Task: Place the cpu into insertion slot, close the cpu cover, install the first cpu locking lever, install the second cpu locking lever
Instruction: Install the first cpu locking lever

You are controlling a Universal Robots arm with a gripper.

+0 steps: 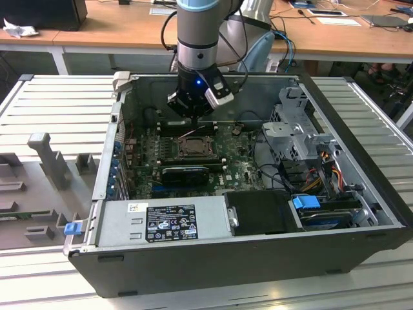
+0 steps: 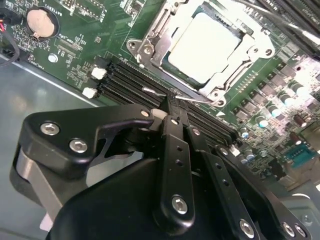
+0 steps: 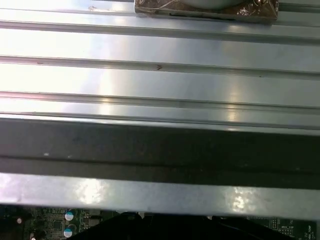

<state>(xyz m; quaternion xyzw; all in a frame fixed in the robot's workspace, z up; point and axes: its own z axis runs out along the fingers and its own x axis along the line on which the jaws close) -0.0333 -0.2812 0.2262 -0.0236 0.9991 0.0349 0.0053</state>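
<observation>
Exterior view: gripper [image 1: 193, 118] low inside case [image 1: 193, 258], just above socket [image 1: 191, 146] on board.

Second wrist view: cpu [image 2: 204, 47] seated flat in socket [image 2: 150, 35], pale face up, square, no long axis; cover [image 2: 232, 62] down around it. Fingers [image 2: 172, 120] closed together, holding nothing, tips at lever [image 2: 160, 93] beside socket edge. Judgement: lever step in hand; calls for sideways push under hook.

First wrist view: ribbed table [image 3: 160, 50], case wall [image 3: 160, 145].

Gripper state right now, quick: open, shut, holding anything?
Gripper: jaws shut, nothing visibly held, tip at the edge of the cpu cover, beside a thin metal lever. The cpu already sits in the insertion slot.
</observation>
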